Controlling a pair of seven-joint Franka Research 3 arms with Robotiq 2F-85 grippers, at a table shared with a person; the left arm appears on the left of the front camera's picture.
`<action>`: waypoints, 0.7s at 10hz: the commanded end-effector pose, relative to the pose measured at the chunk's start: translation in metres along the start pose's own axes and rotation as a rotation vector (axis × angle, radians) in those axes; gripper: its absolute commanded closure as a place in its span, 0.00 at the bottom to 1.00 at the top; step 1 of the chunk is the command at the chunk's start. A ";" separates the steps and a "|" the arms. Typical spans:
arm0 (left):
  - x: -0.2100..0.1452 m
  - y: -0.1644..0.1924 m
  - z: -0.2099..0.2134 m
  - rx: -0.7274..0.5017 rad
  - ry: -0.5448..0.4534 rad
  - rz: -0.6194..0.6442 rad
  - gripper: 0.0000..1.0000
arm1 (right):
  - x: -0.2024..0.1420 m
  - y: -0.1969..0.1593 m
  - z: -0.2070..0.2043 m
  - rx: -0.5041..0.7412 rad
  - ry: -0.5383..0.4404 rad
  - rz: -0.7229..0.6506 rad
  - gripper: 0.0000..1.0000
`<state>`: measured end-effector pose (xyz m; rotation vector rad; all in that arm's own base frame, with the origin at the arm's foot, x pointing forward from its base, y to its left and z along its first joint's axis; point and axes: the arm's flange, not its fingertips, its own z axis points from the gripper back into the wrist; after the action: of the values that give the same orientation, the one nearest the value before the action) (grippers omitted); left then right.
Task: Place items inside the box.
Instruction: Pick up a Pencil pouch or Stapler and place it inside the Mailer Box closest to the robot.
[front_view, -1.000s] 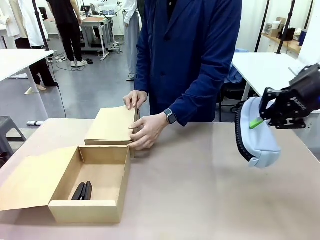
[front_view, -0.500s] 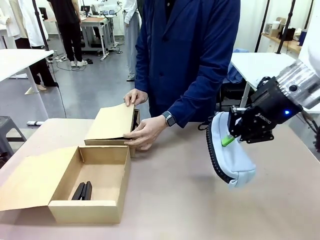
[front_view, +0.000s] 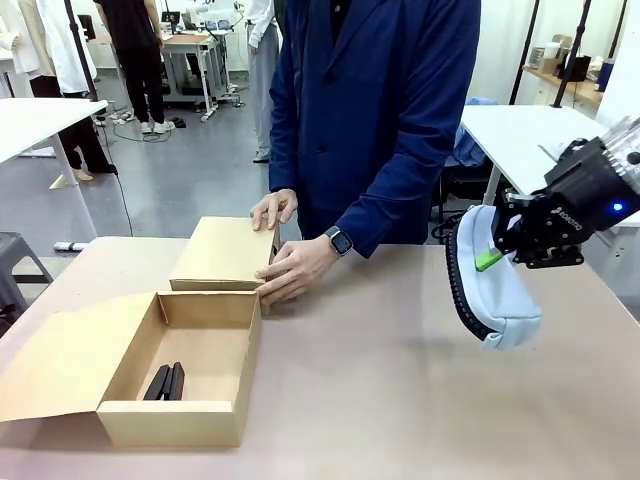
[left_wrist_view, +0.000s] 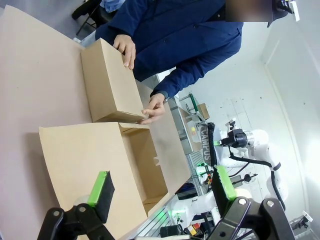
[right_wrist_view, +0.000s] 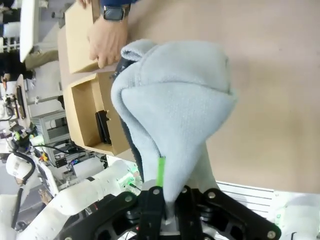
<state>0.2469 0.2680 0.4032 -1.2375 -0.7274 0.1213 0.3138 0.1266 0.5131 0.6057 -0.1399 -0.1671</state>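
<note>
My right gripper (front_view: 490, 258) hangs above the table's right side, shut on the top edge of the grey zipped pouch (front_view: 500, 305), which dangles below it. From the right wrist view the pouch (right_wrist_view: 175, 105) bulges out ahead of the right gripper (right_wrist_view: 167, 194). The box (front_view: 215, 310) stands open at the front left, flap (front_view: 60, 355) laid out to the left, and a black stapler (front_view: 165, 382) lies inside. My left gripper (left_wrist_view: 162, 187) is open, with nothing between its pads, off to the side of the box (left_wrist_view: 147, 165).
A person in a blue coat stands at the far side with both hands (front_view: 290, 265) on a smaller closed cardboard box (front_view: 222, 252) just behind the open one. Bare table (front_view: 400, 400) lies between the box and the pouch.
The right gripper swung left with the pouch, then came partway back to the right. The person pressed the smaller box's lid down flat.
</note>
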 end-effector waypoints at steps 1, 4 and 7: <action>0.001 -0.001 0.000 -0.023 -0.018 -0.024 0.00 | -0.030 -0.015 -0.023 -0.015 0.025 0.063 0.96; 0.001 -0.001 0.000 -0.023 -0.018 -0.024 0.00 | -0.038 0.023 -0.046 -0.017 0.047 0.084 0.96; 0.001 -0.001 0.000 -0.023 -0.018 -0.024 0.00 | -0.067 0.121 -0.101 -0.054 -0.033 -0.038 0.96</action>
<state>0.2468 0.2680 0.4031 -1.2376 -0.7274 0.1214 0.2721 0.2537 0.4913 0.5495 -0.1197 -0.1235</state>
